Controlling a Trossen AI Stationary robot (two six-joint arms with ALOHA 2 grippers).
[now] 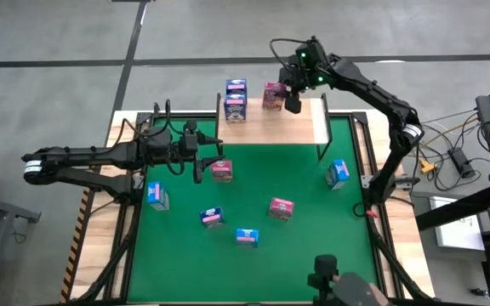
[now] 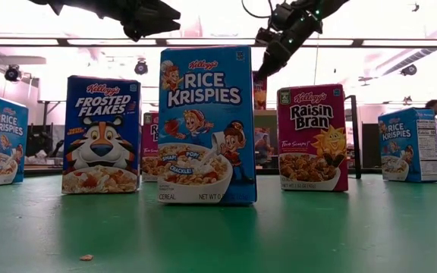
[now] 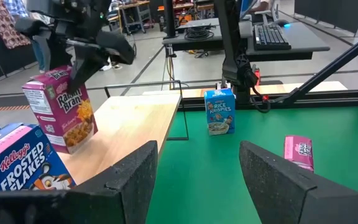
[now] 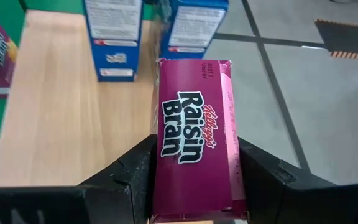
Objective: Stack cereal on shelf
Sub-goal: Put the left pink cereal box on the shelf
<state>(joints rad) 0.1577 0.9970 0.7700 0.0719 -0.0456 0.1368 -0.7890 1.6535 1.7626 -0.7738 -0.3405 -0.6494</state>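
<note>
The left tool (image 1: 201, 163) is hovering half open, empty, over the green bench (image 1: 304, 234) among scattered cereal boxes (image 1: 247, 237). Farther back, the right tool (image 1: 291, 100) is gripping a Raisin Bran box (image 4: 194, 134) over the shelf (image 1: 300, 127), at its far edge; releasing there is risking a tumble onto the floor (image 1: 185, 34).

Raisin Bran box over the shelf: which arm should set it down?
Right. The right gripper is shut on the Raisin Bran box over the shelf. The left gripper is open over the green table, beside another pink box.
</note>
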